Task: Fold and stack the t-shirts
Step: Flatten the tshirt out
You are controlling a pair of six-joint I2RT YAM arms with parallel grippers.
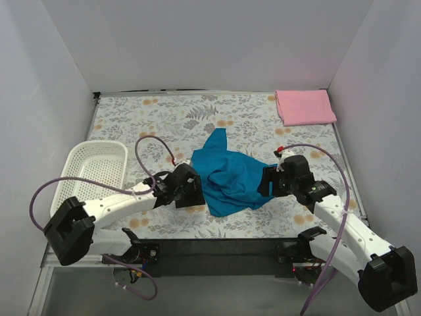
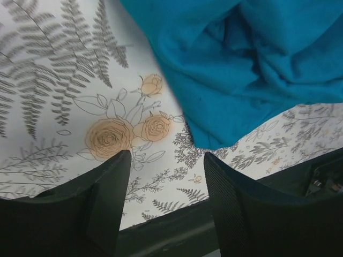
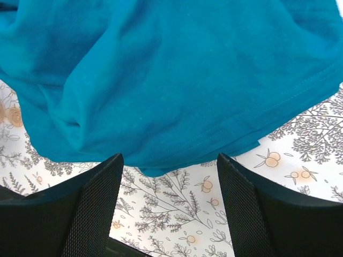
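The light pink cloth t-shirt (image 1: 305, 106) lies folded at the far right corner, while the teal-blue short-sleeved t-shirt (image 1: 230, 174) sits crumpled mid-table, unfolded and not yet stacked, between the left gripper (image 2: 167, 163) and right gripper (image 3: 169, 163), both spread wide and empty.

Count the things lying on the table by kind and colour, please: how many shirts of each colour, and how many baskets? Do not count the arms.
Teal-blue t-shirt, crumpled between the two arms: 1
Pink t-shirt, folded at the far right corner: 1
White basket, at the left edge: 1
Total: 3
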